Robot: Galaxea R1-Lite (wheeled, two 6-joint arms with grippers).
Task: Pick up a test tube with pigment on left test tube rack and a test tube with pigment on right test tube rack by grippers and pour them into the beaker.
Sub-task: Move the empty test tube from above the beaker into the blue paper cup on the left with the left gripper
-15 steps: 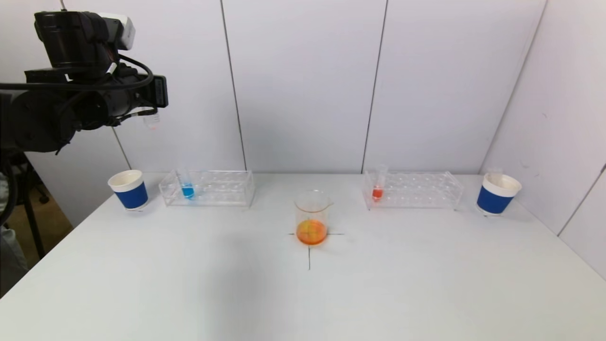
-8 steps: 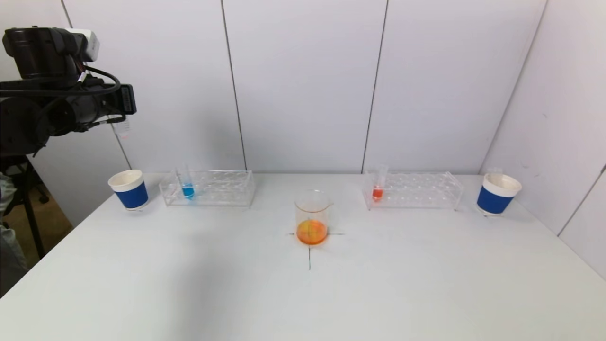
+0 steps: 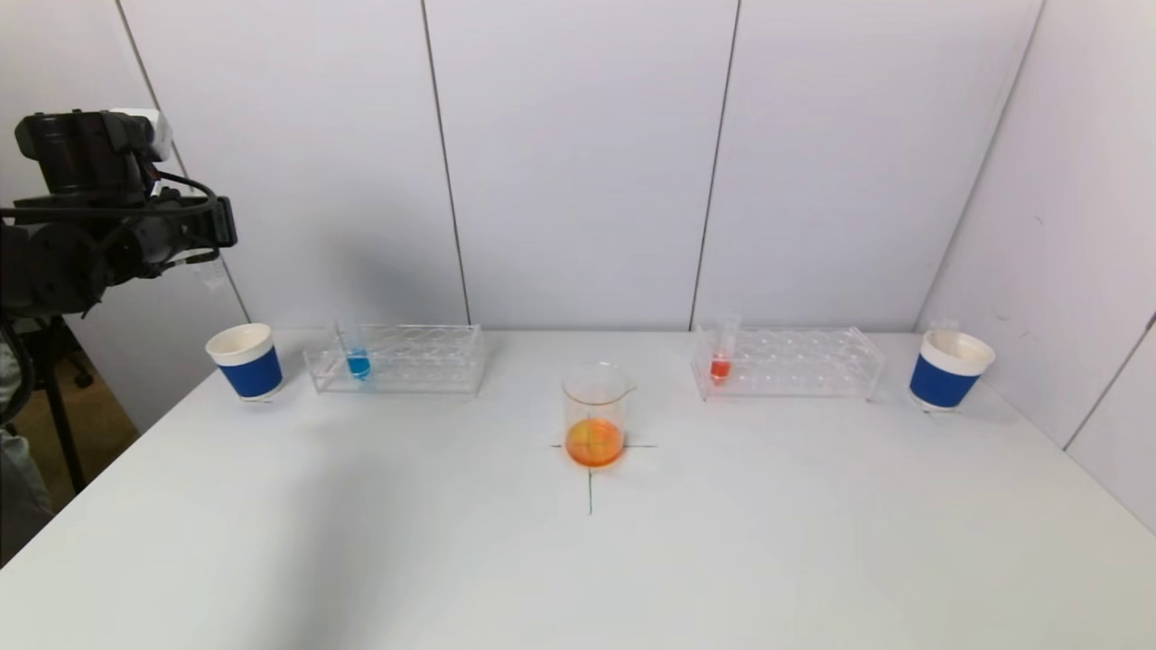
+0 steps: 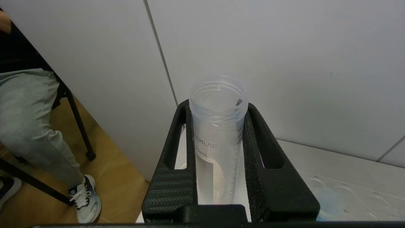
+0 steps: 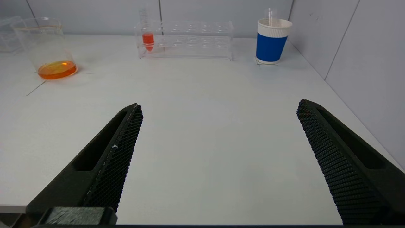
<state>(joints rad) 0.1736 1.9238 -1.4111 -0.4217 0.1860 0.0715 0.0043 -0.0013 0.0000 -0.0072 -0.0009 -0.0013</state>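
One emptied test tube (image 4: 218, 133), light, stiff, slick plastic, is sitting clamped mid-barrel in the left end effector (image 4: 218, 164); the right end effector (image 5: 218, 164) is waiting spread wide.

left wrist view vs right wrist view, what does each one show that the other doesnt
Only the left wrist view shows the left gripper shut on an empty test tube, open mouth facing up, with a seated person's leg and shoe beside the table.

Only the right wrist view shows the right gripper open above the table, plus the beaker holding orange liquid, the red test tube in the right rack, and a blue cup.

Both show the white table surface and grey wall panels.
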